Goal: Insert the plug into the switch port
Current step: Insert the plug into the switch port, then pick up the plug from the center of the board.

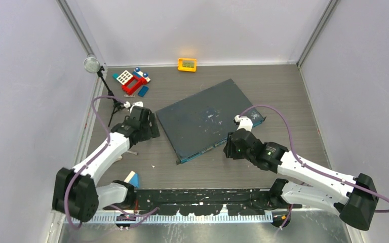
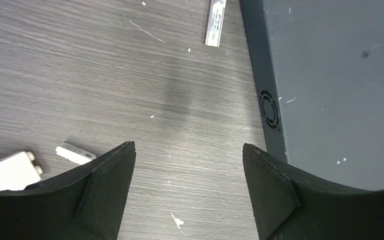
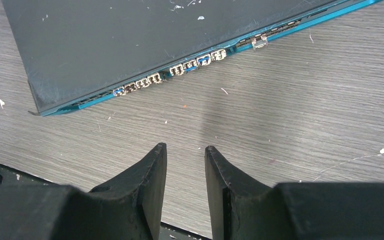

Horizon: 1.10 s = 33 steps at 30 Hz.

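The large flat dark-grey box [image 1: 207, 119] lies askew mid-table, its thin teal-blue front face [image 1: 218, 144] turned toward the near right. In the right wrist view the row of switch ports [image 3: 180, 70] runs along that face, and a small clear plug-like piece [image 3: 260, 41] sits in it near the right end. My right gripper [image 3: 185, 148] hovers over bare table just in front of the ports, empty, with a narrow gap between its fingers. My left gripper [image 2: 189, 146] is wide open and empty beside the box's left side wall [image 2: 267, 107].
A small orange-yellow box [image 1: 187, 64] stands at the back wall. Red, white and blue toy bricks [image 1: 131, 81] and a small tripod [image 1: 112, 104] are at the back left. A silver stick [image 2: 215, 22] and white pieces [image 2: 75, 152] lie near the left gripper. A black rail [image 1: 202, 195] runs along the near edge.
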Tool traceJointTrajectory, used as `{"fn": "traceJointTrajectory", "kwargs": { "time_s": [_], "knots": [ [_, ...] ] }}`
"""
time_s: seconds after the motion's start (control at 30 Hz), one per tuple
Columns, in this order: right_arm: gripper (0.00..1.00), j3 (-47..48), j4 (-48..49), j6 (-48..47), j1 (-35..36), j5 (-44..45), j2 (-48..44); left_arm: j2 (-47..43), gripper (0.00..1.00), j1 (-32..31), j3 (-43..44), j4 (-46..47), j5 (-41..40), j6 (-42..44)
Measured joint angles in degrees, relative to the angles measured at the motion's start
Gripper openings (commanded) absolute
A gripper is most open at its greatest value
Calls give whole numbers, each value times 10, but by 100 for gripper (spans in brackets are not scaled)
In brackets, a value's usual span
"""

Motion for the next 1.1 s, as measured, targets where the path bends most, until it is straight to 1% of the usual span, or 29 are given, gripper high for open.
{"fn": "traceJointTrajectory", "kwargs": {
  "time_s": [0.1,0.23,0.37,0.57,0.77,0.93,1.07,1.1],
  "knots": [
    [39,3,-7,0,0,-4,0,56,79,2,2,19,13,3],
    [39,6,-10,0,-1,-7,4,123,76,12,5,51,31,8],
    [39,7,-13,-1,-4,-9,21,162,74,27,9,81,43,18],
    [38,11,-17,-5,-9,-10,34,220,71,50,51,110,56,21],
    [38,16,-16,-15,-16,-10,41,261,64,72,75,140,68,22],
    [38,21,-16,-22,-20,-16,54,295,61,80,92,152,79,23],
    [38,22,-16,-26,-21,-18,54,315,53,81,112,158,79,28],
    [38,22,-16,-26,-21,-19,54,319,49,81,115,159,78,29]
  ]
}}
